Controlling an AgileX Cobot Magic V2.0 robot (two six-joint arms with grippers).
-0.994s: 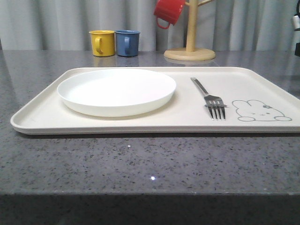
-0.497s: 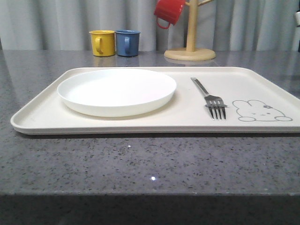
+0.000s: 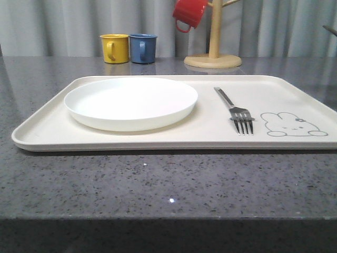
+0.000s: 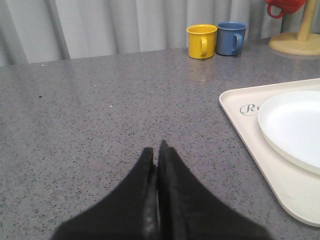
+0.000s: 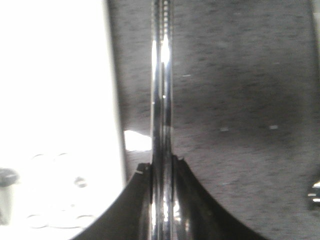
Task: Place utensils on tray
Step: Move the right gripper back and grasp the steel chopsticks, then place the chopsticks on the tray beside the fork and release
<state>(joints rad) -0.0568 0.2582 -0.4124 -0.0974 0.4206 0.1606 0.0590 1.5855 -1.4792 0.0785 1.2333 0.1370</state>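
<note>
My right gripper (image 5: 161,167) is clamped on the chopsticks (image 5: 161,100), their length running parallel to the tray (image 5: 60,100) rim just beside them, left gripper (image 4: 156,155) closed.

Backdrop: pale grey-white curtains (image 3: 63,26) hung in vertical folds across the top of the front frame.
Surface: a dark grey speckled stone countertop (image 3: 158,184) filled the lower half, its front edge falling into shadow at the bottom.
Upper left: a yellow mug (image 3: 115,48) and a blue mug (image 3: 142,48) stood just beside each other at the far edge.
Upper centre: a wooden mug tree (image 3: 214,50) carried a red mug (image 3: 188,12).
Light: soft and even, with small bright glints on the stone.
</note>
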